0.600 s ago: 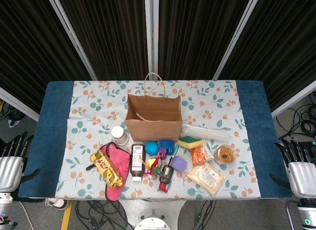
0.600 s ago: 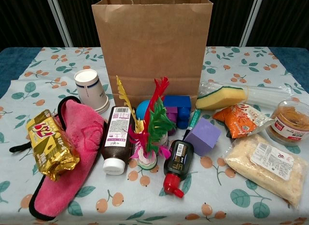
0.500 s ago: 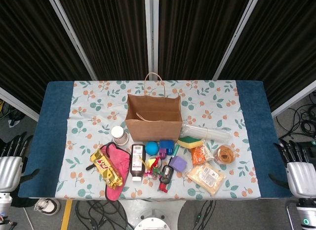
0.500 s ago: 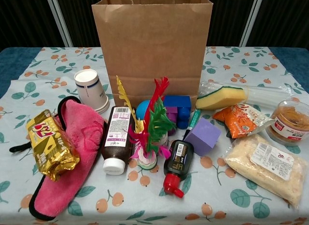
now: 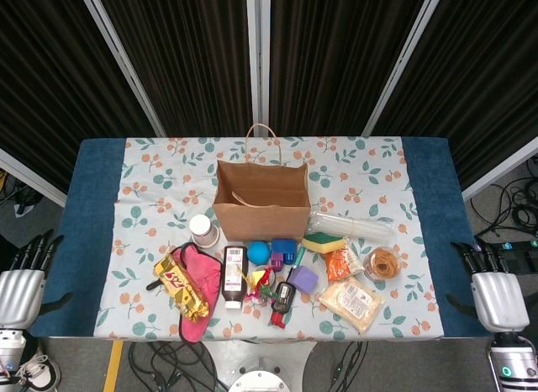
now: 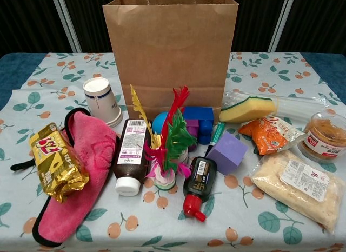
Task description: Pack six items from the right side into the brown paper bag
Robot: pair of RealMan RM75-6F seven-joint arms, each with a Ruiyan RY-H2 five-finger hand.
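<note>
Tablecloth point(image 5: 160, 186) edges lie bare (both hands point(image 5: 498, 298) wait off-table, holding nothing).

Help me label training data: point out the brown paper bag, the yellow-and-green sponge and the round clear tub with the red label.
brown paper bag point(image 6: 170, 52), chest view, middle of its front wall.
yellow-and-green sponge point(image 6: 247, 108), chest view, yellow top face.
round clear tub with the red label point(image 6: 326, 134), chest view, its side wall.

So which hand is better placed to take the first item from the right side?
The right hand: it hangs by the table's right edge, nearest the round tub. The left hand is far across.
</note>
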